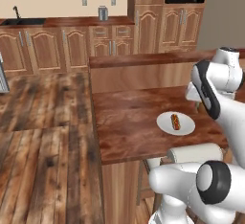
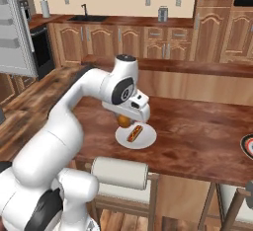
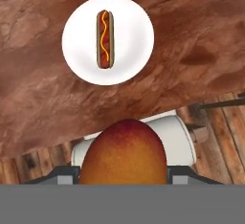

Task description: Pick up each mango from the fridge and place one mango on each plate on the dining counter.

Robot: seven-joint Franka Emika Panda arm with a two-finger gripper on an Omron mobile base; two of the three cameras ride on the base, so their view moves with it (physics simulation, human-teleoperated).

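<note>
One orange-red mango is seen pinched between the fingers at the bottom centre of the hand view, where the finger tips show on either side of it. In the right base view the same mango is seen as a small orange shape under the hand, left of centre, just above the left edge of the white plate.

The arm is seen rising from the lower left of the right base view, bent at a dark-jointed elbow, with the wrist turned downward so that the hand points at the table. In the left base view the forearm is seen at the right edge, standing over the table; the hand itself is hidden behind it.

The white plate is seen in the upper left of the hand view, with a hot dog in a bun lying on it. The plate and its hot dog are noted right of centre in the left base view.

A second plate, dark-rimmed, is cut by the right edge of the right base view. A white-cushioned stool is seen below the table edge, and the fridge at the upper left.
</note>
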